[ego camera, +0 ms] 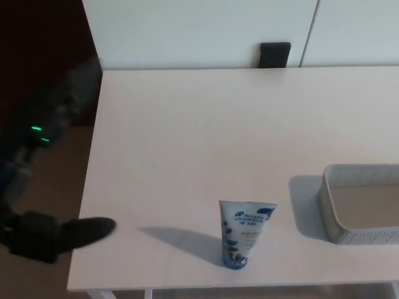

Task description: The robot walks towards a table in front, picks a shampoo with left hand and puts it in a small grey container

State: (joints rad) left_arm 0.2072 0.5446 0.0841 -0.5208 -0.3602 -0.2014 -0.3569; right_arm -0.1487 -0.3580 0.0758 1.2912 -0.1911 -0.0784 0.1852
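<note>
The left hand (65, 235), its grasp too blurred to judge, is hovering off the table's (187, 137) left edge while the shampoo (243, 233) is standing upright to its right, short of the container (358, 235).

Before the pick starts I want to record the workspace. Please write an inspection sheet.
Surface: pale table, only two items on it.
Job's things: shampoo tube upright on its cap near the front edge; grey container to its right, apart, cut off by the picture edge, visible part empty.
Clutter: nothing seen.
Hands: left hand low beside the table's left edge, clear of the tube; right hand not in view.
Cables: nothing seen.
Surroundings: white panels behind; black object at the far edge.
</note>
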